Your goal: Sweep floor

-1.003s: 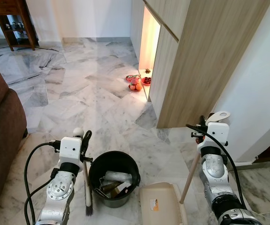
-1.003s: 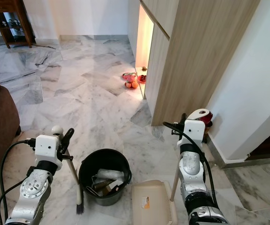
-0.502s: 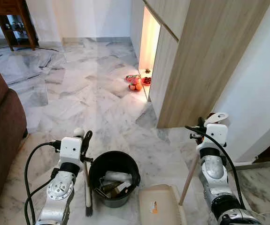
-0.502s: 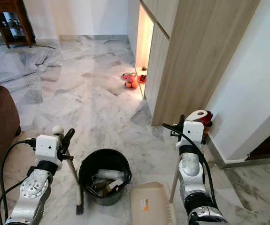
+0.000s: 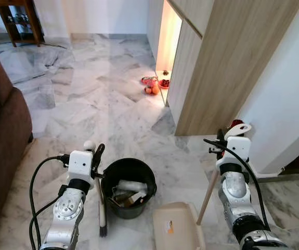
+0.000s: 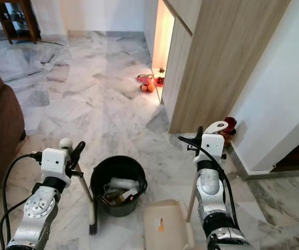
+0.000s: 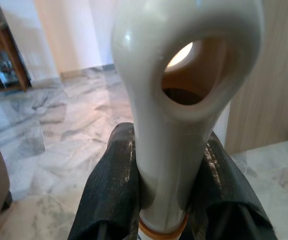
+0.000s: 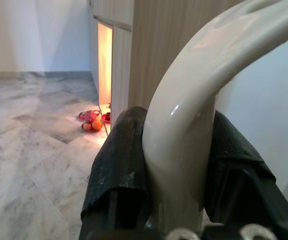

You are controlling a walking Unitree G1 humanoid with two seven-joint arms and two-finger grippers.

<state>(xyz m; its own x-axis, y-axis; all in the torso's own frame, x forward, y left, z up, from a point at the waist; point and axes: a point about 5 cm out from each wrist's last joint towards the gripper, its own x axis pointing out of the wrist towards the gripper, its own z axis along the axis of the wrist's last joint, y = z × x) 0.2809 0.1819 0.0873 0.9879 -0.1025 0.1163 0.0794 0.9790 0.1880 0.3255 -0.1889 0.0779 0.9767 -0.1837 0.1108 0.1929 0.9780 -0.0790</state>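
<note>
Marble floor [image 5: 87, 104] is sliding up the head views, bringing the bucket [image 5: 127, 179] of rubbish slightly farther off. Beside it, the dustpan [image 5: 178, 232] is hanging from the right gripper [image 8: 176, 165], clamped on its handle; the left gripper [image 7: 166, 185] is clamping the brush [image 5: 102, 213], so sweeping is not yet under way.

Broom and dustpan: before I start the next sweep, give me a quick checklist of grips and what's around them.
1. Left gripper shut on broom handle: ok.
2. Right gripper shut on dustpan handle: ok.
3. Broom bristles down by the floor, beside the black bucket: ok.
4. Dustpan near floor level, right of the bucket: ok.
5. Debris to sweep on the marble floor: cannot tell.
6. Fruit plates by the lit cabinet, far ahead of the broom: ok.
</note>
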